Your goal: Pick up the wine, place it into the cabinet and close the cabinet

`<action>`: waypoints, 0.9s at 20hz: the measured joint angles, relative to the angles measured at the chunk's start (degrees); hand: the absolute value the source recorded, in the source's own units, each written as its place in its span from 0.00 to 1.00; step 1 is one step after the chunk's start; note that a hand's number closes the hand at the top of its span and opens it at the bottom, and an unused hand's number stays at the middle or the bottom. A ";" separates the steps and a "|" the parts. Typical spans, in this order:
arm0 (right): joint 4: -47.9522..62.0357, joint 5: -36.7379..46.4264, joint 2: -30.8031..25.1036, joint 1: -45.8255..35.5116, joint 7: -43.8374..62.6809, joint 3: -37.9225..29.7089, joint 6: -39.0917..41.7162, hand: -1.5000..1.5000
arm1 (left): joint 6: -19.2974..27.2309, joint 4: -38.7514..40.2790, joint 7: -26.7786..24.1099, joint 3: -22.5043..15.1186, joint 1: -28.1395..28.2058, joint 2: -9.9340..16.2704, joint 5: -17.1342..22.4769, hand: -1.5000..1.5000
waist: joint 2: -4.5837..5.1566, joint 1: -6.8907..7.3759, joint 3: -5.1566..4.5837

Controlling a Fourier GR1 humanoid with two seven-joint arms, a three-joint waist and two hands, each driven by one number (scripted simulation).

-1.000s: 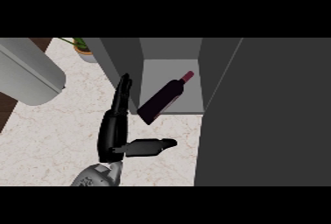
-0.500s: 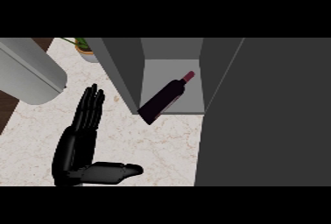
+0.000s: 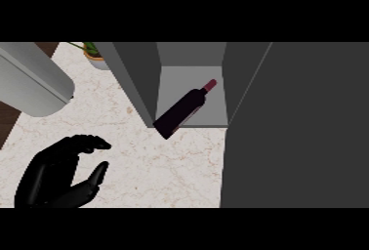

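Your left hand (image 3: 61, 176) sits low at the view's left over the speckled counter (image 3: 166, 171), fingers curled at the tips, thumb out, holding nothing — well apart from the wine. The wine (image 3: 184, 110) — a dark bottle with a reddish cap — lies tilted in the open grey cabinet (image 3: 191, 73), its base jutting past the front edge.

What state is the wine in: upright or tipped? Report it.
Tipped: the wine bottle lies slanted in the cabinet, neck pointing inward, base jutting over the shelf edge.
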 measured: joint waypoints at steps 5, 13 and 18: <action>0.31 -0.09 0.29 -0.36 -1.22 -0.18 1.24 1.00 | -4.89 -1.49 -0.59 4.72 3.30 2.33 3.29 1.00 | 0.06 0.09 0.05; 0.61 -1.73 2.15 -4.02 3.53 5.54 1.65 1.00 | -9.71 -1.56 -2.06 8.57 6.34 3.86 5.13 1.00 | 0.24 0.58 0.06; 1.25 -2.43 3.56 -8.99 8.24 7.37 1.09 1.00 | -13.16 -1.33 -2.15 11.79 7.71 5.52 7.72 1.00 | 0.18 0.91 0.00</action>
